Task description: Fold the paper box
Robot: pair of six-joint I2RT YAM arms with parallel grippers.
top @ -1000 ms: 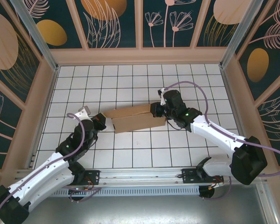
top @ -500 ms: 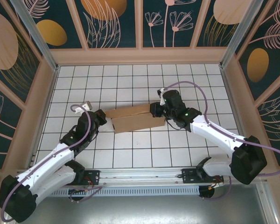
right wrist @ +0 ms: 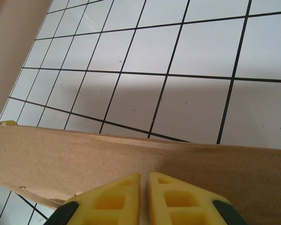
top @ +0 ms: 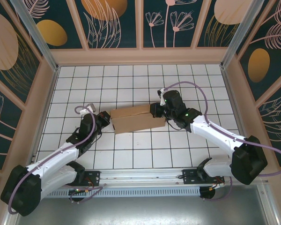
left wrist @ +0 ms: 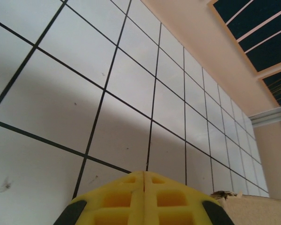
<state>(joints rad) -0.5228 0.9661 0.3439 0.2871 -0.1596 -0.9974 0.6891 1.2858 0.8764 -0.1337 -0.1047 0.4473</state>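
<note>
Right gripper (right wrist: pixel 144 177) at brown paper box (top: pixel 136 120)

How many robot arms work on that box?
2. The left arm reaches from bottom left to the paper box's left end; the right arm from bottom right to its right end.

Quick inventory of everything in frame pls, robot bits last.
box: one, brown cardboard, middle of the table, between the two hands
table: one, white tiles with black grid lines, under everything
walls: three, dark teal with peach plant patterns, around the table
left arm, right arm: two, white and black, reaching in from the near edge
left hand: one, yellow fingers, shut, at the box's left end
right hand: one, yellow fingers, nearly together, at the box's right end
</note>
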